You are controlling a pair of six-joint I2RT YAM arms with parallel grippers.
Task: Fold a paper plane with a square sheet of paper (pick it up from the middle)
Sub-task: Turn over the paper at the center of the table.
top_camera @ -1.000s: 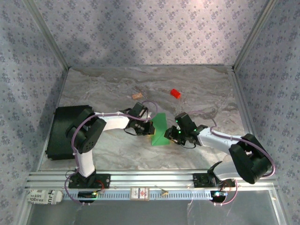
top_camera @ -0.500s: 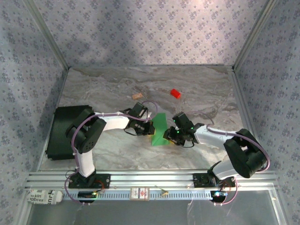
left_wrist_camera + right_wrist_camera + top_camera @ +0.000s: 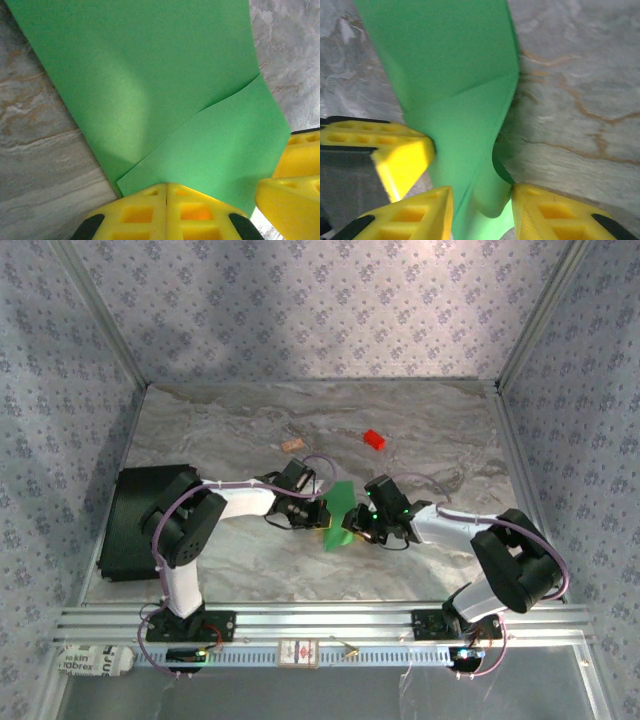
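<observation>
The square sheet of paper (image 3: pixel 341 508) is bright green and lies mid-table between my two grippers, one flap folded over it along a slanted edge (image 3: pixel 210 105). My left gripper (image 3: pixel 318 514) is shut, and its yellow tips (image 3: pixel 166 184) rest on the near edge of the sheet. My right gripper (image 3: pixel 358 528) comes in from the right with its jaws partly open. A curled, raised part of the sheet (image 3: pixel 470 125) stands between its fingertips (image 3: pixel 482 192) and touches the right-hand finger. The left gripper's fingers (image 3: pixel 395 150) show beside it.
A small red block (image 3: pixel 374 439) and a tiny tan cork-like piece (image 3: pixel 294 445) lie farther back on the marble table (image 3: pixel 240 560). A black mat or tray (image 3: pixel 132 522) sits at the left edge. Patterned walls close in three sides.
My right gripper has slid left into the sheet, and the green paper now bends up and looks narrower. The left gripper has stayed in place, shut.
</observation>
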